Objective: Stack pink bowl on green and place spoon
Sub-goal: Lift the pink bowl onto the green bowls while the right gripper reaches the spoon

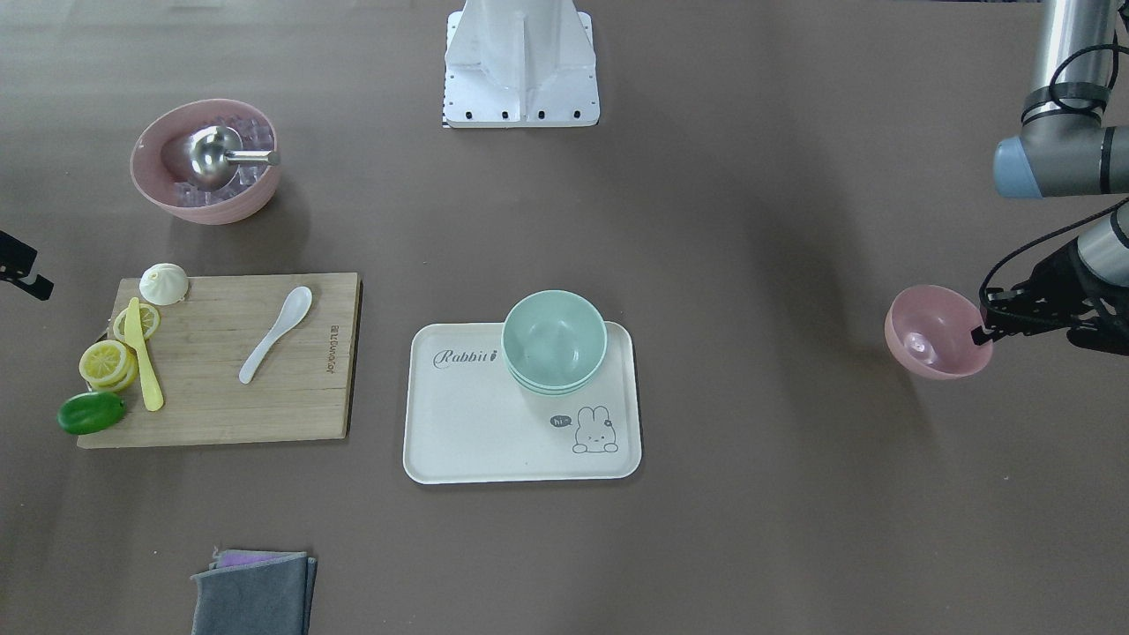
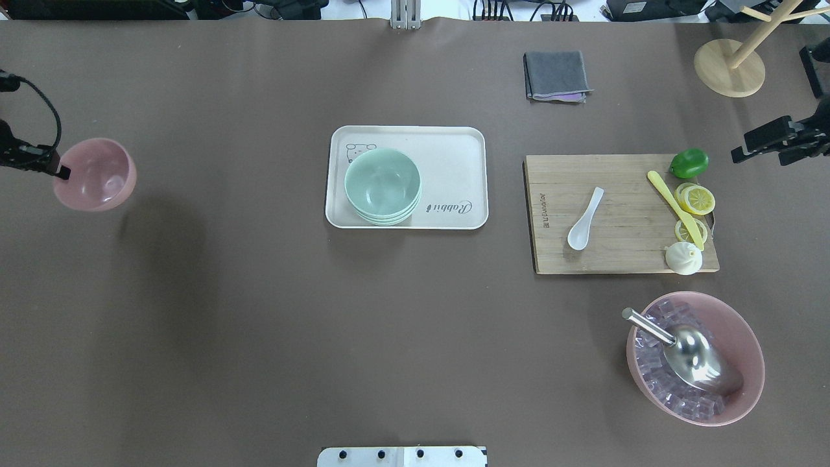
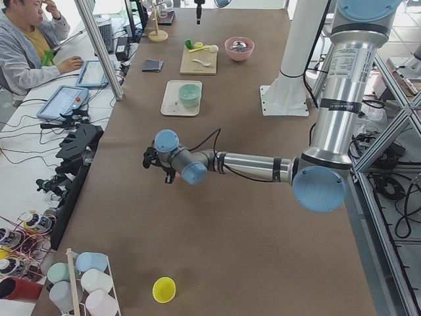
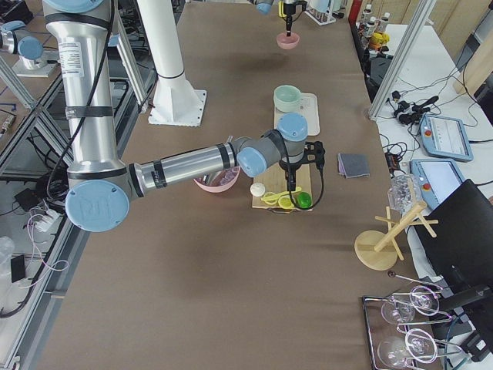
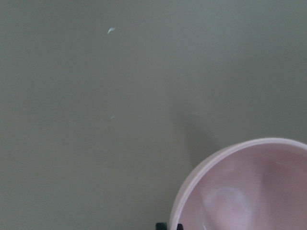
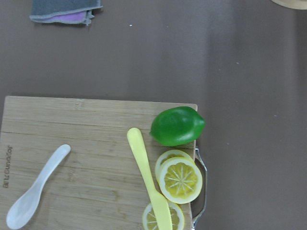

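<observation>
The small pink bowl [image 1: 930,339] hangs tilted above the table at its far left end, also in the overhead view [image 2: 97,175] and the left wrist view [image 5: 249,191]. My left gripper [image 1: 979,333] is shut on its rim. The mint-green bowls [image 1: 554,339] are nested in a stack on the white tray [image 1: 467,423] mid-table. The white spoon [image 1: 278,331] lies on the wooden cutting board [image 1: 265,397], scoop toward me; it also shows in the right wrist view [image 6: 36,194]. My right gripper [image 2: 739,154] hovers open and empty beyond the board's outer end, near the lime [image 2: 689,162].
On the board lie a yellow knife [image 1: 145,370], lemon slices [image 1: 106,362] and a white bun [image 1: 164,284]. A larger pink bowl [image 1: 145,190] with clear cubes and a metal scoop stands near me. A grey cloth [image 1: 256,591] and a wooden stand [image 2: 729,68] are on the far side.
</observation>
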### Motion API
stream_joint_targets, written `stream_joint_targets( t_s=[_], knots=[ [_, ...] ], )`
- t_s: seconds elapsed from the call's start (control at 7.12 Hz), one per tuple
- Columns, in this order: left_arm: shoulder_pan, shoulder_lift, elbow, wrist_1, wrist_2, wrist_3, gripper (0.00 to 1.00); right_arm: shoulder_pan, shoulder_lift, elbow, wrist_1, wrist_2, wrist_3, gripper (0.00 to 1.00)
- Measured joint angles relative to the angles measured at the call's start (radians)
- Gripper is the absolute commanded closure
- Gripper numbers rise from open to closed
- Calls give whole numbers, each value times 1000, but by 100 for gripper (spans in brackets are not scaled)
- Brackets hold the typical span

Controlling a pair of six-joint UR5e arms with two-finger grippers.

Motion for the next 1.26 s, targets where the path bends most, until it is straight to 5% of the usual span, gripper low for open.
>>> stream_joint_targets(
  t_s=[0.56, 0.98, 1.26],
  knots=[
    [175, -224, -259, 229, 79, -353, 100, -212, 91, 74, 0, -161, 321, 0],
    [424, -494, -203, 450, 323, -473, 100, -346, 144, 65, -1, -284, 436, 0],
    [469, -568, -123, 448, 366, -500, 100, -376, 149, 55, -1, -310, 457, 0]
  ],
)
